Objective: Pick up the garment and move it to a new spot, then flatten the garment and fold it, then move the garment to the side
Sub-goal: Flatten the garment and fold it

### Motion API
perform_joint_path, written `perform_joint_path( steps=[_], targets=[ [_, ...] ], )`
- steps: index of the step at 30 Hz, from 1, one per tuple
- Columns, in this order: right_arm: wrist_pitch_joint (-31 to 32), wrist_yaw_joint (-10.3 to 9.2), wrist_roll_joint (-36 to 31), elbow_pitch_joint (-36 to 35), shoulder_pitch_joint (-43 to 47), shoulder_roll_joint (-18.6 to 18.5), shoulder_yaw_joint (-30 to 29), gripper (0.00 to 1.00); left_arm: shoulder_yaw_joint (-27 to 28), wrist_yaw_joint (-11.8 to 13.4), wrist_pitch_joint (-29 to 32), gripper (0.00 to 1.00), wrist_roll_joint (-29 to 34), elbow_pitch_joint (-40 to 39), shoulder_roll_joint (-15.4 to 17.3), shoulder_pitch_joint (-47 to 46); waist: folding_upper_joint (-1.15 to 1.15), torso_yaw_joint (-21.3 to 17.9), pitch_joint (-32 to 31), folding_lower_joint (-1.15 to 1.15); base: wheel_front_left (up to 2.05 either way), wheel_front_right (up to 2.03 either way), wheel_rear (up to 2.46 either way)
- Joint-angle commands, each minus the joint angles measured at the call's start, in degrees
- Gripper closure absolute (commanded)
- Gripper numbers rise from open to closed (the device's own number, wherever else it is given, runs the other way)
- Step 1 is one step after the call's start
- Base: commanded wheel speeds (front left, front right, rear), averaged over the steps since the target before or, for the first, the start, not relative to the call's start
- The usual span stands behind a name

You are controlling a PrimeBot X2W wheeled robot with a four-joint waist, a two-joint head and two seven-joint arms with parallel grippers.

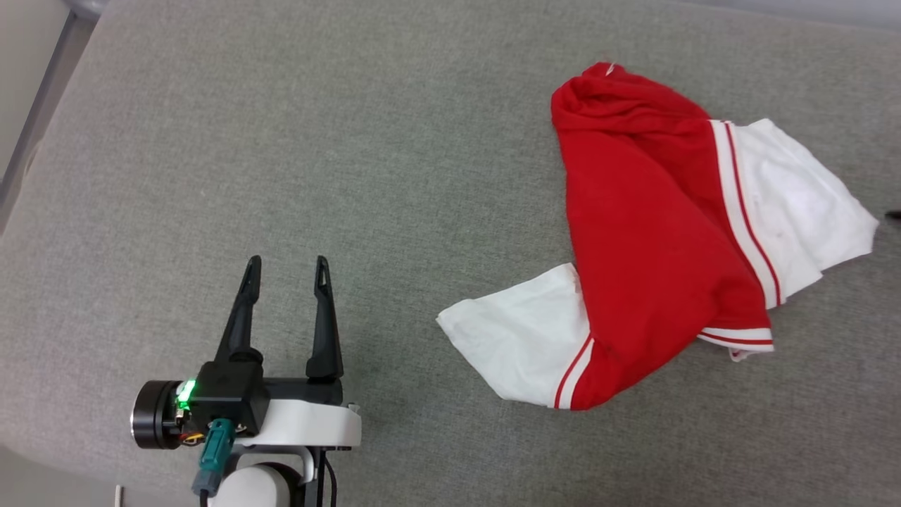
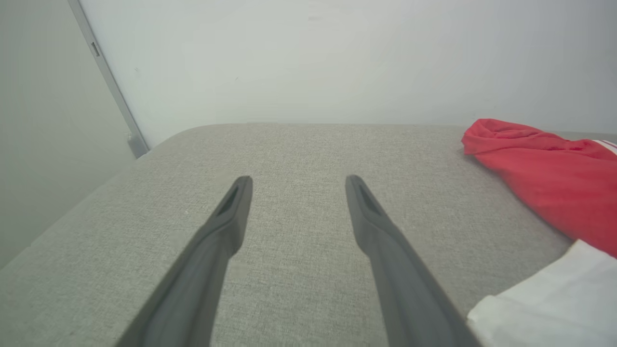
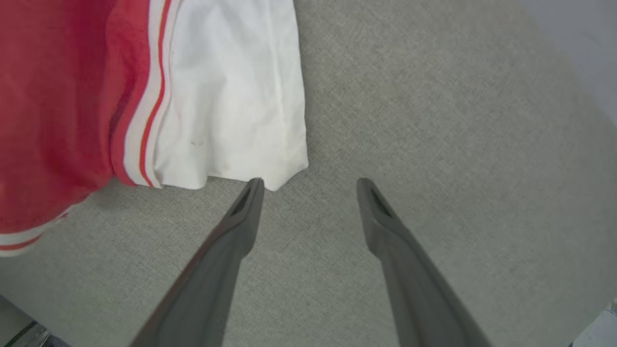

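You have a broad grey woven fabric surface point(image 1: 338, 141) across nearly all of the head view, with a pale plain wall point(image 2: 337, 58) rising behind it in the upper part of the left wrist view. The garment, a red jersey-style T-shirt with white sleeves and red-and-white striped trim point(image 1: 647, 232), lies crumpled on that surface in the right half of the head view. Its red body is bunched toward the upper right, one white sleeve spreads out to the lower centre, and the other reaches the right edge. Your left gripper, a black claw with two long dark fingers point(image 1: 287, 262), sits at the lower left of the head view, well apart from the shirt, with its fingers spread wide and nothing between them. Your right gripper, the same dark two-fingered claw point(image 3: 309, 183), rises from the bottom centre of the right wrist view. It is also spread wide and empty, with one fingertip just beside the corner of a white sleeve; you cannot tell whether they touch.
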Motion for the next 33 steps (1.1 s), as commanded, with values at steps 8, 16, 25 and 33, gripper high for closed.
perform_joint_path(
  steps=[8,16,25,33],
  targets=[
    [3.13,-0.06,-4.31,5.17,6.21,4.47,-0.1,0.0,-1.31,1.37,-0.14,0.0,-0.85,-0.42,-0.05,-2.05,0.0,2.76,3.59,0.01,0.0,0.0,0.0],
    [2.51,-0.06,-6.21,7.9,12.12,7.37,0.18,1.0,-1.35,2.06,-0.14,0.0,-0.5,-0.4,-0.04,-2.18,0.0,2.75,4.03,0.01,0.0,0.0,0.0],
    [-2.39,-0.05,-5.79,4.53,12.09,7.27,-3.82,1.0,-0.31,1.42,-0.14,0.0,0.47,0.5,-0.02,-0.98,0.0,0.37,0.63,0.01,0.0,0.0,0.0],
    [-9.49,-0.05,-3.72,-4.18,19.01,3.03,-7.48,1.0,1.71,0.72,-0.14,0.0,1.35,1.35,0.4,2.8,0.0,-3.14,-6.91,0.01,0.0,0.0,0.0]
  ],
)
